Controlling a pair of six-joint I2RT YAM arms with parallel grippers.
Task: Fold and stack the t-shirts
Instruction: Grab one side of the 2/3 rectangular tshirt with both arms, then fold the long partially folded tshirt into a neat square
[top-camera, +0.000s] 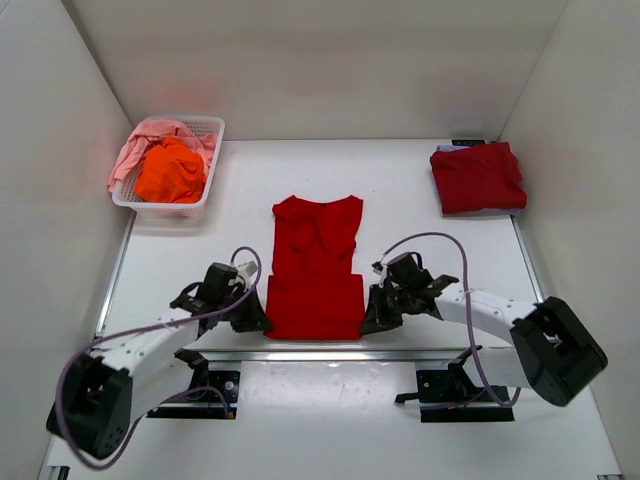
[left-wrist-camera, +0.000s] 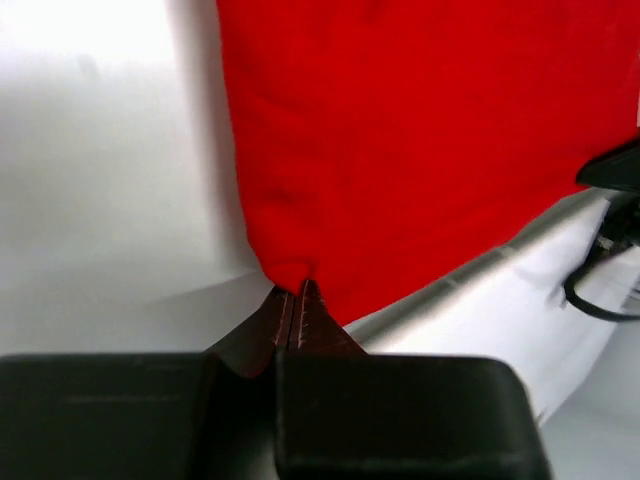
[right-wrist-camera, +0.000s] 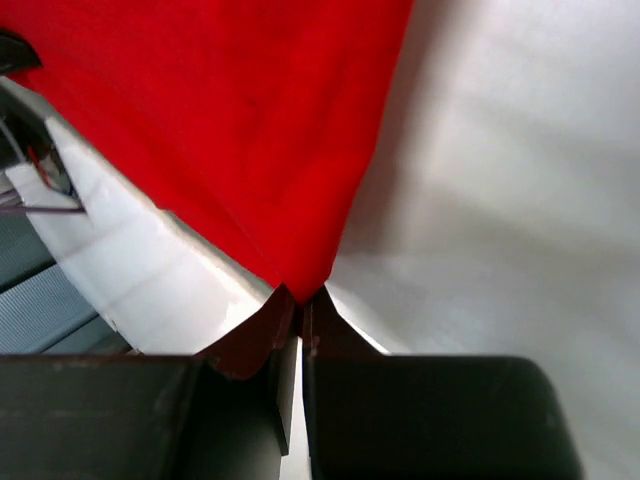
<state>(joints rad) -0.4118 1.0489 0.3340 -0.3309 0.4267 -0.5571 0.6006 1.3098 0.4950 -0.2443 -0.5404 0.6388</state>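
You've got the bright red soft-cloth t-shirt (top-camera: 316, 270) lying flat in the middle of the white surface (top-camera: 420, 215), collar away from the arms and hem toward them. Both arms are on it! The left end effector (left-wrist-camera: 297, 292) is clamped onto the near-left hem corner, and the right end effector (right-wrist-camera: 300, 297) is clamped onto the near-right one. In each wrist view the jaws are pressed together with just a small nip of red cloth at the tips.

Expect this one to handle light and completely limp. It has no stiffness, so it will likely sag between your two grips and drape wherever it isn't supported. It isn't fragile, but that shallow bite could slip free if you tug. The sides look folded in, so those layers may slide apart on the smooth surface. The corners look like the right place to hold it. Keep them spread so the hem stays taut, and lift gently.

Far right, a darker crimson t-shirt (top-camera: 478, 177) sits folded, well apart from your grips. Far left, the white plastic mesh basket (top-camera: 213, 128) holds a crumpled orange t-shirt (top-camera: 172, 170) and a pale pink t-shirt (top-camera: 133, 152) spilling over its rim
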